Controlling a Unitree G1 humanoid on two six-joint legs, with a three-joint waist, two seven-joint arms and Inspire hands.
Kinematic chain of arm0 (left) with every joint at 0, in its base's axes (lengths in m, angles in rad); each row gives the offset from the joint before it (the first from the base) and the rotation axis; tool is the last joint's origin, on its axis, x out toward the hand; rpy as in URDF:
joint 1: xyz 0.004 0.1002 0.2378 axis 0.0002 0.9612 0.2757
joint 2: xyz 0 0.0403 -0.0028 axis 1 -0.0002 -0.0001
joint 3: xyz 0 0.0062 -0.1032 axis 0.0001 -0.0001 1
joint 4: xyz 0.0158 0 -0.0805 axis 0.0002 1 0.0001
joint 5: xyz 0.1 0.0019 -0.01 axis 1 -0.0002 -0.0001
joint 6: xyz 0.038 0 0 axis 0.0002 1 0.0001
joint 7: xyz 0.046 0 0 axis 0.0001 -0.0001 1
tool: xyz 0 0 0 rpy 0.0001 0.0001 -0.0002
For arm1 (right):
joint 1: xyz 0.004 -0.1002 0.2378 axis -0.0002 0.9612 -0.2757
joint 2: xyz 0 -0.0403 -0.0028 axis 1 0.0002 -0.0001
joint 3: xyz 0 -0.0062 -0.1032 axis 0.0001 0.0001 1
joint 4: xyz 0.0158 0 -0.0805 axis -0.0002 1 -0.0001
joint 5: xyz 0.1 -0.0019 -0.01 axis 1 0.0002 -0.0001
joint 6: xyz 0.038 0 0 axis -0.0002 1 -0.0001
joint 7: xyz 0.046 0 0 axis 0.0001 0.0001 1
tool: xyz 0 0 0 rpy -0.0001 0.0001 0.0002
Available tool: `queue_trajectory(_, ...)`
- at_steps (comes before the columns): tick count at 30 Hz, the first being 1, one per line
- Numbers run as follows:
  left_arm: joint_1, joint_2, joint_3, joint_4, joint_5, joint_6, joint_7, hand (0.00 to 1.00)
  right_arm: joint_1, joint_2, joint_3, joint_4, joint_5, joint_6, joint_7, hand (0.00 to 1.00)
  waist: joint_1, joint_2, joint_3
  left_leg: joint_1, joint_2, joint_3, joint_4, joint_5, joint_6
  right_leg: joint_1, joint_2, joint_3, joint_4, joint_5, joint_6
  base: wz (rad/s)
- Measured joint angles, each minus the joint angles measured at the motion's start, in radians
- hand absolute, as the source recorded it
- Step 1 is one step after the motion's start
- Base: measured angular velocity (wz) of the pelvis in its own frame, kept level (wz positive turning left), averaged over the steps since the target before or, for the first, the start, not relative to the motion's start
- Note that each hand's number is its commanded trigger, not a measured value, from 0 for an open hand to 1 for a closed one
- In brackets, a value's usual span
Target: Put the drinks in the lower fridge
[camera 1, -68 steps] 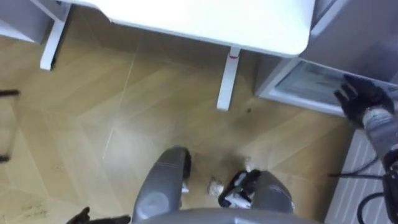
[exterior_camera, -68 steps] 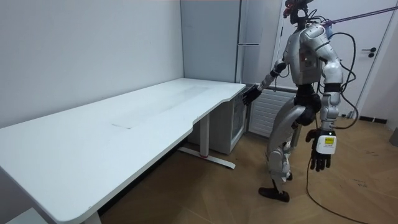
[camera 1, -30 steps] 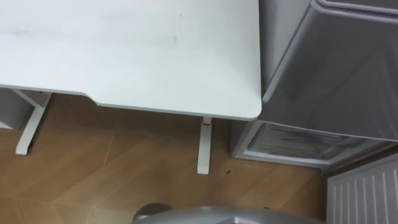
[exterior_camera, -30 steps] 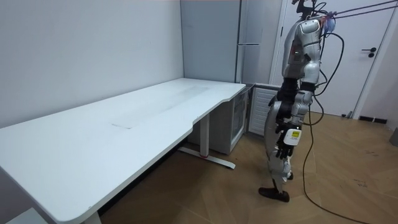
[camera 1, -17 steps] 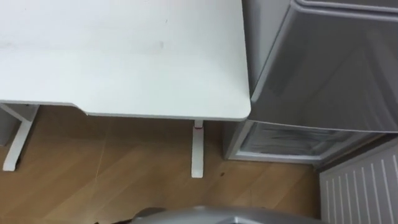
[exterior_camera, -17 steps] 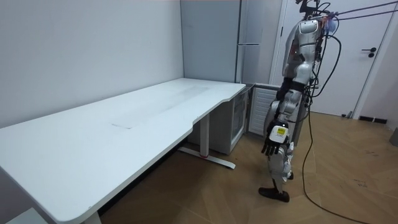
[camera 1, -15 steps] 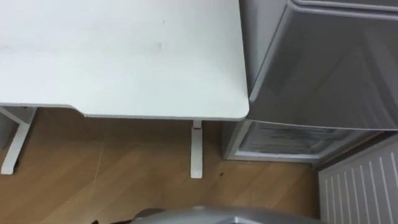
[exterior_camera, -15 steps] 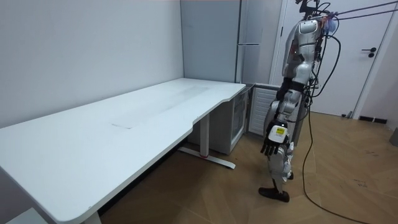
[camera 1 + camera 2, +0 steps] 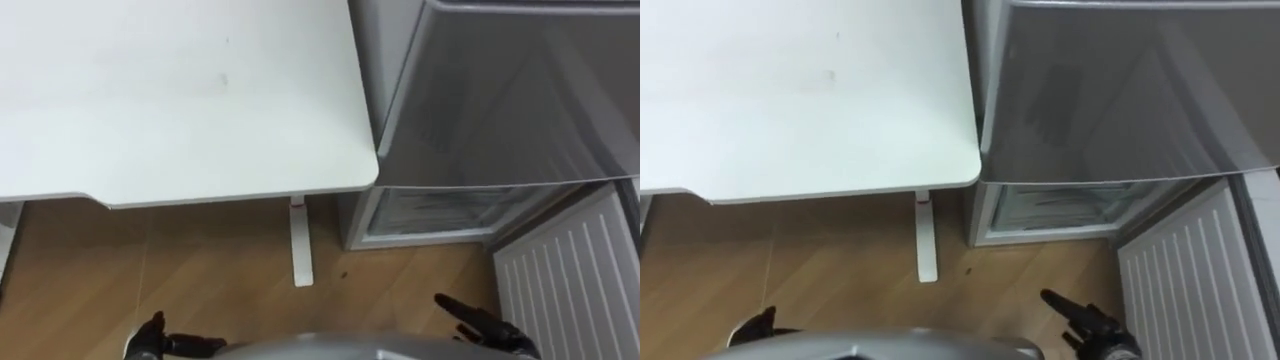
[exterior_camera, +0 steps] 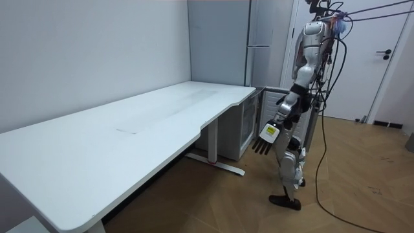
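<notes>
No drinks are to be seen. The lower fridge (image 9: 430, 213), a small glass-fronted unit, stands on the floor under the tall grey fridge (image 9: 500, 90), beside the table's end; its door stands open. I stand facing it, a step back. My right hand (image 9: 482, 325) shows at the bottom right, fingers straight and empty, short of the small fridge. My left hand (image 9: 150, 340) shows at the bottom left over the floor. In the room view my left hand (image 10: 266, 136) is held forward at hip height, fingers straight, holding nothing.
A long white table (image 9: 170, 90) fills the left, its leg (image 9: 299, 245) standing near the small fridge. The lower fridge's open door, its white ribbed inner side showing, is on the right. Bare wooden floor (image 9: 220, 270) lies between me and the table. A door (image 10: 388, 58) is behind me.
The view has shifted as I turned further toward the fridge. Both hands have come up into the bottom of the eye views; in the room view my left arm has swung forward.
</notes>
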Motion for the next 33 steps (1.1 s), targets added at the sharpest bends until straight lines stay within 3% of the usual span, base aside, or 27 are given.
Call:
queue_trajectory(3,0.007,0.016,0.031,-0.008,0.039,-0.004,-0.001,0.0,-0.013,-0.046,-0.089,-0.061,-0.053,-0.036,-0.017,0.0,-0.016,-0.02,0.0008,0.01,0.0,0.004,-0.01,0.002,0.0,0.0,0.002,0.011,-0.002,0.0,0.0,-0.08)
queue_trajectory(6,0.023,0.035,0.026,-0.018,0.039,-0.003,-0.001,0.0,-0.017,-0.093,-0.1,-0.178,-0.131,-0.036,-0.057,0.0,-0.029,-0.042,0.0047,0.016,0.0,0.018,-0.017,0.002,0.0,-0.006,0.003,0.027,-0.003,0.0,0.0,-0.16)
queue_trajectory(9,0.032,0.06,0.023,-0.019,0.039,-0.002,-0.002,0.0,-0.026,-0.129,-0.116,-0.247,-0.182,-0.046,-0.074,0.0,-0.034,-0.057,0.0004,0.003,0.0,0.023,-0.016,0.001,0.0,-0.022,0.004,0.039,-0.001,0.001,0.001,-0.09)
queue_trajectory(10,0.034,0.067,0.028,-0.032,0.04,-0.001,-0.005,0.0,-0.027,-0.146,-0.128,-0.267,-0.195,-0.043,-0.082,0.0,-0.041,-0.076,0.0013,-0.001,0.0,0.024,-0.017,0.001,0.0,-0.028,0.004,0.04,0.0,0.002,0.001,0.0)
queue_trajectory(14,0.064,0.087,0.033,-0.053,0.051,-0.001,-0.021,0.0,-0.048,-0.208,-0.171,-0.333,-0.201,-0.045,-0.086,0.0,-0.058,-0.071,0.0005,-0.004,0.0,0.023,-0.017,0.001,0.0,-0.028,0.004,0.038,-0.003,0.01,0.001,0.0)
queue_trajectory(17,0.083,0.09,0.051,-0.078,0.072,0.003,-0.024,0.0,-0.078,-0.243,-0.215,-0.337,-0.2,-0.059,-0.123,0.0,-0.059,-0.063,-0.0049,-0.003,0.0,0.024,-0.016,0.001,0.0,-0.027,0.004,0.038,-0.004,0.013,0.001,-0.01)
queue_trajectory(19,0.085,0.091,0.072,-0.091,0.099,0.007,-0.027,0.0,-0.092,-0.263,-0.235,-0.338,-0.201,-0.058,-0.142,0.0,-0.058,-0.05,-0.0112,-0.003,0.0,0.024,-0.016,0.001,0.0,-0.026,0.004,0.038,-0.004,0.013,0.001,0.0)
queue_trajectory(25,0.128,0.095,0.083,-0.112,0.098,0.014,-0.024,0.0,-0.104,-0.32,-0.242,-0.337,-0.208,-0.048,-0.187,0.0,-0.062,-0.009,-0.0188,0.002,0.001,0.015,-0.016,0.002,0.002,-0.019,0.004,0.03,0.0,0.013,0.0,0.03)
queue_trajectory(31,0.202,0.106,0.132,-0.176,0.099,0.032,-0.017,0.0,-0.121,-0.394,-0.243,-0.324,-0.208,-0.03,-0.26,0.0,-0.071,-0.027,-0.0163,-0.017,-0.002,-0.013,-0.012,0.014,0.005,-0.013,0.004,0.014,-0.019,0.013,-0.001,0.13)
queue_trajectory(33,0.205,0.112,0.132,-0.176,0.099,0.042,-0.017,0.0,-0.121,-0.397,-0.243,-0.323,-0.206,-0.03,-0.267,0.0,-0.079,-0.033,-0.0134,-0.027,-0.003,-0.028,-0.006,0.014,0.005,-0.011,0.004,0.0,-0.021,0.014,-0.001,0.23)
